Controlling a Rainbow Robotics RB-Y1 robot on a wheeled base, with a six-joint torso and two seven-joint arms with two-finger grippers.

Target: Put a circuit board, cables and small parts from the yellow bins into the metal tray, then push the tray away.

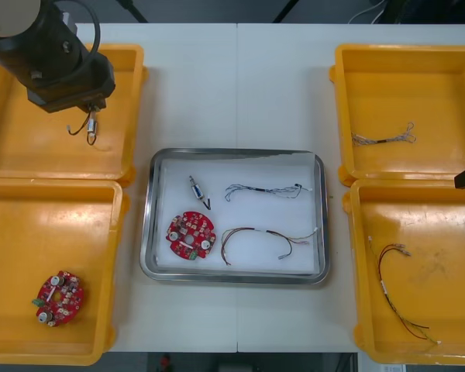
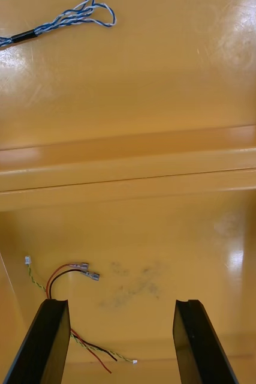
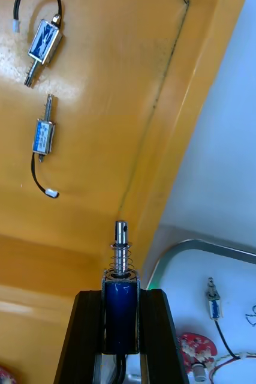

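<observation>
while fingers point(image 3: 86, 336) are covering its sides, left gripper point(image 3: 120, 294) is clamping a blue small metal part point(image 3: 121, 264), spring and pin protruding, over a yellow bin point(image 3: 104, 120); right gripper point(image 2: 122, 309) is hanging open.

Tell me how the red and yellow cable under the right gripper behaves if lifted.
Probably floppy: the cable lies in loose curves in the yellow bin, so its ends would dangle. Likely light, and its thin strands could slip from the open right gripper.

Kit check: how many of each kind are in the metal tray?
Circuit board: 1
Blue-white cable: 1
Red cable: 1
Small metal part: 1
Total in tray: 4
Left hand holds another small metal part; right hand open over a bin.
</observation>
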